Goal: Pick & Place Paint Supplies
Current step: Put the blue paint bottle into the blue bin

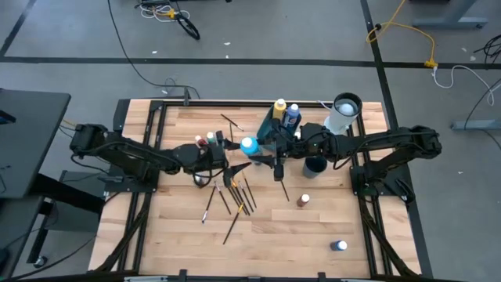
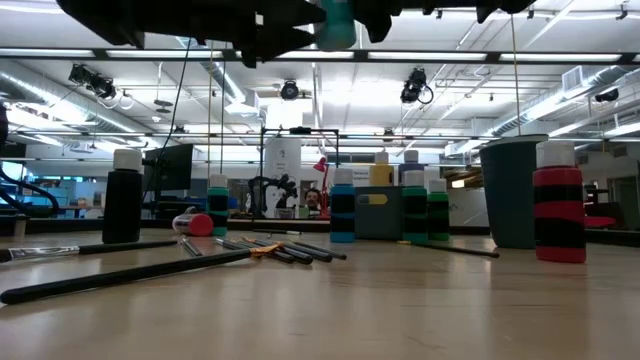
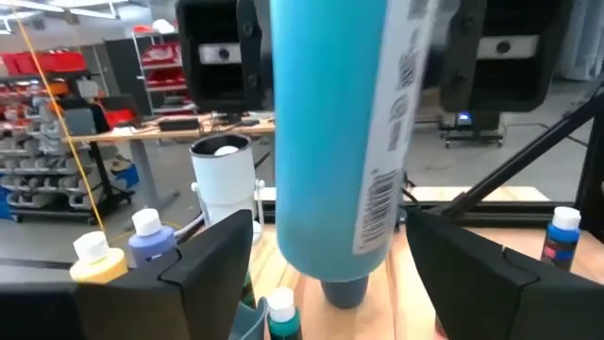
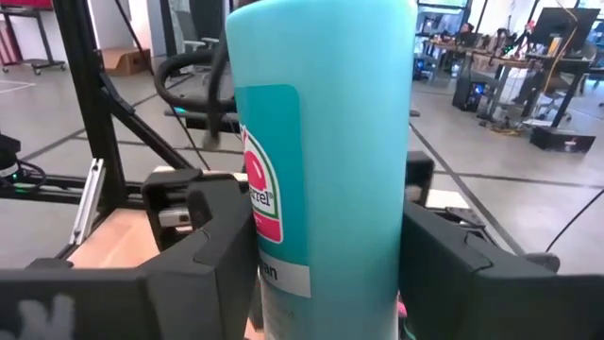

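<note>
Teal paint bottle point(image 4: 321, 170) held aloft in right gripper point(image 4: 326, 255) jaws.

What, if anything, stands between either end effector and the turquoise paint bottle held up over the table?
Nothing visible. The turquoise plastic paint bottle sits directly between the fingers of the right end effector, which grips it. The left end effector is open with the bottle between its fingers, gaps showing on both sides.

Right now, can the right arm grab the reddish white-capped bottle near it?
Probably not yet: the right gripper is shut on the turquoise bottle in mid-air, with the left gripper open around it. The reddish bottle sits on bare wood, so the way looks free once that's set down.
</note>
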You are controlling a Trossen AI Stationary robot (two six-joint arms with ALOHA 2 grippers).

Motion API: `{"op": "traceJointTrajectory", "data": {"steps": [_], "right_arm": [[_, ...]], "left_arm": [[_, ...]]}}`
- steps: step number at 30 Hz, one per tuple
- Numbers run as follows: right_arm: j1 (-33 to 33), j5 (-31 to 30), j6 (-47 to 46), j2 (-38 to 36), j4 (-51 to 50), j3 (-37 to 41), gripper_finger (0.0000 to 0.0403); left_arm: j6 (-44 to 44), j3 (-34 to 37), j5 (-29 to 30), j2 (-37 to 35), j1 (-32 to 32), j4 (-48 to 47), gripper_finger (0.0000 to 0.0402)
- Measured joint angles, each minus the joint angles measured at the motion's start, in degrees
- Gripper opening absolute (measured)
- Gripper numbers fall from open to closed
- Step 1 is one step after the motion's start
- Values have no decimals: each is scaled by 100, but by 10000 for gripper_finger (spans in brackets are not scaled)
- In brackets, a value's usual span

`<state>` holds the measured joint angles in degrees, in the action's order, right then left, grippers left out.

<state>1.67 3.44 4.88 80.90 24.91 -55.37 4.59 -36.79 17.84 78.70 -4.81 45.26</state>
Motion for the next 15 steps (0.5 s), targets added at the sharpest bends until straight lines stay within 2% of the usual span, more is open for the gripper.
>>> {"op": "traceJointTrajectory", "data": {"steps": [6,11,15], "right_arm": [[0,0,8,0,177,0,201],[0,0,9,0,123,0,201],[0,-18,40,0,110,0,201]], "left_arm": [[-47,-374,-597,418,223,109,300],[194,-586,-608,495,257,43,295],[180,-584,-623,474,257,55,265]]}}
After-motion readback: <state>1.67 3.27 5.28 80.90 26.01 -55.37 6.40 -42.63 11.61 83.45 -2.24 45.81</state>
